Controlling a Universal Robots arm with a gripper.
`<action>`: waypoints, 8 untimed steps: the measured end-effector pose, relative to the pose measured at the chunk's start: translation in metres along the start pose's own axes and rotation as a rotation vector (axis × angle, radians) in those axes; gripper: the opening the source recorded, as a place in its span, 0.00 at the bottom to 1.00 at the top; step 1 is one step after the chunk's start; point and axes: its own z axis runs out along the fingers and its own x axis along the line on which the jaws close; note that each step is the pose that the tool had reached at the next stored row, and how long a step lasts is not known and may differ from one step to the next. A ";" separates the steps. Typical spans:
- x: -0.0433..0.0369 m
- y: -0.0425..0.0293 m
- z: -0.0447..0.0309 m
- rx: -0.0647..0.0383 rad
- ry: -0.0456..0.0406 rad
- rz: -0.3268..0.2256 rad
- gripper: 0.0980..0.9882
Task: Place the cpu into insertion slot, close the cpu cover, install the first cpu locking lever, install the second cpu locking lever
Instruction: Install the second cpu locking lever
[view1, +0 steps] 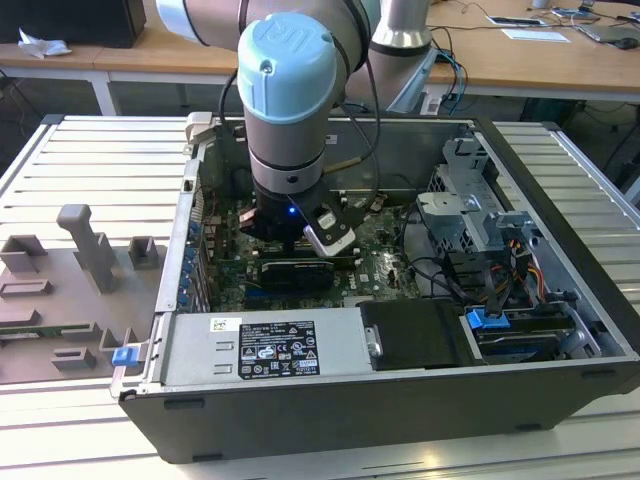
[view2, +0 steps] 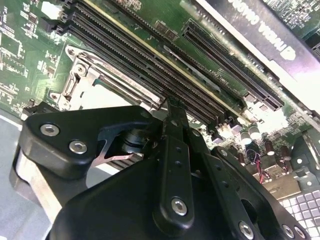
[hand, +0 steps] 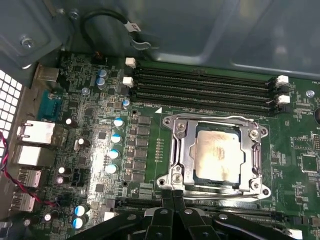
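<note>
The step in hand looked to me like the locking levers, since the first two steps were done. In the first wrist view the cpu (hand: 217, 157) lay flat in the socket (hand: 264, 190), its pale face showing through the window of the cover (hand: 182, 145), and the cover was folded down around it. My gripper (hand: 172, 197) hung just beside the socket, at the edge next to a bank of long memory slots (hand: 205, 85). Its fingers were drawn close together and I saw nothing between them. A thin metal rod (hand: 215, 186), which I took for a lever, ran along that same edge of the socket, right by my fingertips. I could not tell whether I was touching it, nor whether it was the first lever or the second. The second wrist view showed the gripper (view2: 172, 107) low over the circuit board (view2: 30, 45), next to the socket's corner. I judged that seating a lever would call for a firm, steady press down and sideways under its hook, kept clear of the small parts beside the socket.
</note>
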 end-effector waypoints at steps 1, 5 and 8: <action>0.0001 0.0000 0.0002 -0.004 0.0001 -0.002 0.01; 0.0034 -0.0004 0.0028 -0.019 0.0028 -0.017 0.01; 0.0045 -0.0007 0.0043 -0.023 0.0043 -0.024 0.01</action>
